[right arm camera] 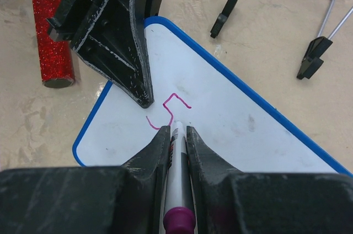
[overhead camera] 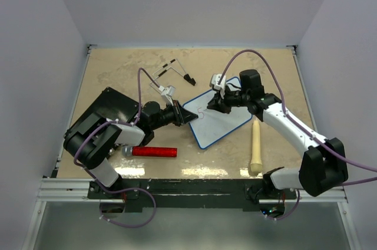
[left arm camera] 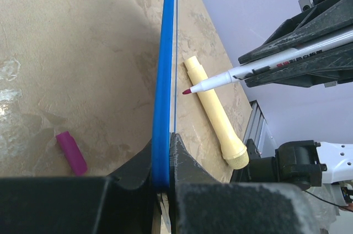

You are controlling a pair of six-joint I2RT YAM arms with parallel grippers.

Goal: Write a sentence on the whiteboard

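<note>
grip: left gripper (left arm camera: 164, 140) clamped on whiteboard (overhead camera: 224, 125) corner rim, mid-table; right gripper (right arm camera: 177, 132) pinching marker (left arm camera: 265, 68) | relation: tip just off board beside barely begun sentence (right arm camera: 172, 110); blank board runs away from left gripper; right arm nearer

The whiteboard (overhead camera: 221, 123) is white with a thin blue rim. The sentence (right arm camera: 168, 113) on it is a single purple-pink stroke. The marker (right arm camera: 176, 168) has a white barrel and a purple end. The worktop (overhead camera: 118, 73) is beige, marbled with pale patches. A cylinder (overhead camera: 154, 151) is glittery red, a stick (overhead camera: 255, 144) cream, a loose cap (left arm camera: 71, 152) purple, a slab (overhead camera: 111, 101) black. The left gripper (left arm camera: 164, 145) and right gripper (right arm camera: 177, 134) are black.
</note>
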